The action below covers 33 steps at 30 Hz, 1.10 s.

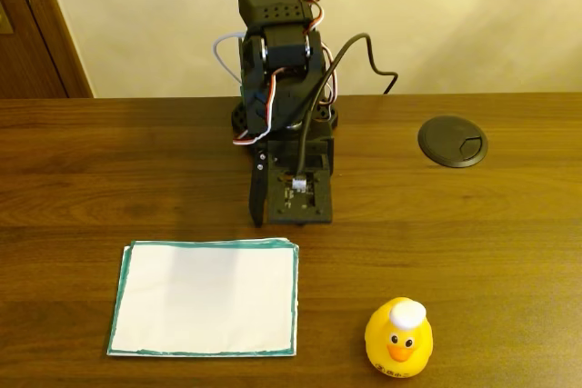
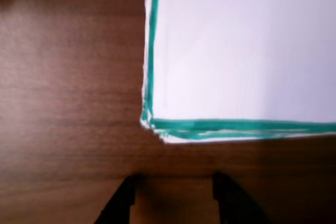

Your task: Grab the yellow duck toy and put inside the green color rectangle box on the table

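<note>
Fixed view: black arm [image 1: 277, 61] folded at far centre of dark brown wooden tabletop [image 1: 473, 224], gripper [image 1: 289, 217] pointing down toward the near edge, tips just short of the far border of the green color rectangle box [image 1: 205, 297]. White, red and black cables looped around the arm's joints. Wrist view: jaws [image 2: 176, 195] seen as two dark tips entering from the bottom edge, bare wood visible between them, nothing held; gap moderate, neither pinched nor spread wide.

Green color rectangle box: flat white sheet with hand-drawn green border, lying near-left on the tabletop in fixed view, slightly skewed. Wrist view: one corner of the sheet [image 2: 236, 51] at upper right, green line doubled along the lower border, just above the jaw tips and apart from them.

Yellow duck toy [image 1: 399, 338]: upright on the tabletop, near-right in fixed view, facing the camera, white cap on top, orange beak, small dark lettering at base. Well apart from the gripper; outside the sheet, to its right, with a strip of bare wood between.

Round black grommet [image 1: 452, 141] set in the tabletop, far right. Cream wall [image 1: 473, 15] behind; wooden door edge [image 1: 36, 24] at far left.
</note>
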### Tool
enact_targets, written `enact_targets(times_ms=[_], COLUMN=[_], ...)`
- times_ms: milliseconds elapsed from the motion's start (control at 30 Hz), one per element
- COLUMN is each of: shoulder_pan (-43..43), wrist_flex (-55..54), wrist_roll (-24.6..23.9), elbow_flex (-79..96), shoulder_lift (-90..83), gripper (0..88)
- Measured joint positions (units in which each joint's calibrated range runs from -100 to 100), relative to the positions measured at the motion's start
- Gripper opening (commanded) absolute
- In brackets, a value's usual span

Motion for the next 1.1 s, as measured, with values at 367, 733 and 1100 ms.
enact_targets(times_ms=[367,733,1100], shoulder_pan=[6.3,-10.8,-25.5], wrist_flex=[10.1,-14.4,-41.7], wrist_roll=[2.6,1.7,-1.3], elbow_flex=[-37.1,-45.9,-57.8], shoulder_lift=[21.5,49.3,89.4], gripper=[34.7,38.7,42.5])
